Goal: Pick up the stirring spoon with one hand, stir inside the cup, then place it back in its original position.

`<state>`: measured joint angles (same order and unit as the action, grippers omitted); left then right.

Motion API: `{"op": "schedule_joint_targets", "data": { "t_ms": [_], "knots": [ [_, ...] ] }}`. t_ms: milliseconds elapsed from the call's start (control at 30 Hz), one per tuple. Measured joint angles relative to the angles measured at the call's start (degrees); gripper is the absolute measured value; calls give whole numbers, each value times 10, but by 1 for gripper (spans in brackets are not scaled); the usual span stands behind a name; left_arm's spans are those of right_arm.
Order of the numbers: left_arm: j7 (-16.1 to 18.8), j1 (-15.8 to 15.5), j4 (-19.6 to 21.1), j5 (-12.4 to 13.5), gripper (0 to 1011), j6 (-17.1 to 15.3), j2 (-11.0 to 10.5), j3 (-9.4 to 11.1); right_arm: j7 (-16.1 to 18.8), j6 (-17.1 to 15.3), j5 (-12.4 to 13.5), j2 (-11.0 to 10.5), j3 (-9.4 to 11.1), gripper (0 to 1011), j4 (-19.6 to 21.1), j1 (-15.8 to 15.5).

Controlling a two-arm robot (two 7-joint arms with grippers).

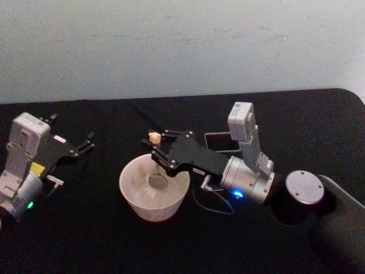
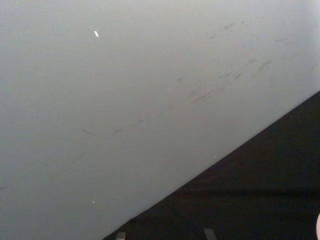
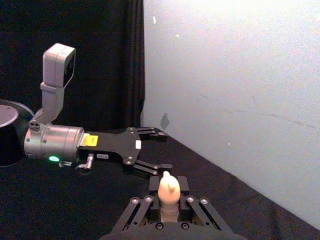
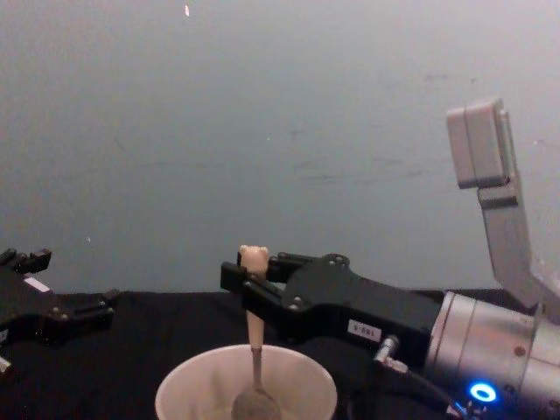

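My right gripper (image 1: pixel 155 144) is shut on the cream handle of the stirring spoon (image 4: pixel 255 328), just below its tiny bear head (image 3: pixel 168 186). The spoon hangs upright over the wide cream-white cup (image 1: pixel 154 186), with its metal bowl (image 4: pixel 255 405) down inside the cup. In the chest view the same gripper (image 4: pixel 245 282) reaches in from the right above the cup's rim (image 4: pixel 245 383). My left gripper (image 1: pixel 88 141) is held open above the black table at the left, apart from the cup; the right wrist view shows it (image 3: pixel 160 149) open too.
A dark grey square holder (image 1: pixel 221 141) lies on the black tablecloth behind my right gripper. A black cylinder with a silver top (image 1: pixel 304 187) stands at the right. A thin cable (image 1: pixel 214 206) loops beside the cup. A pale wall rises behind the table.
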<state>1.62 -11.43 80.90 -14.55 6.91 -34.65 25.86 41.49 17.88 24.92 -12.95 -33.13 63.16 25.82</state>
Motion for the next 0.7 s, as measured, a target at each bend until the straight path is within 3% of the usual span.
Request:
{"op": "schedule_joint_targets", "data": {
  "t_ms": [400,700],
  "knots": [
    [0,0,0,0,1001,0,0,0,-7,-3,-2,-17,14,211,24,-15],
    [0,0,0,0,1001,0,0,0,-10,-23,5,-42,21,211,68,-49]
  ]
}}
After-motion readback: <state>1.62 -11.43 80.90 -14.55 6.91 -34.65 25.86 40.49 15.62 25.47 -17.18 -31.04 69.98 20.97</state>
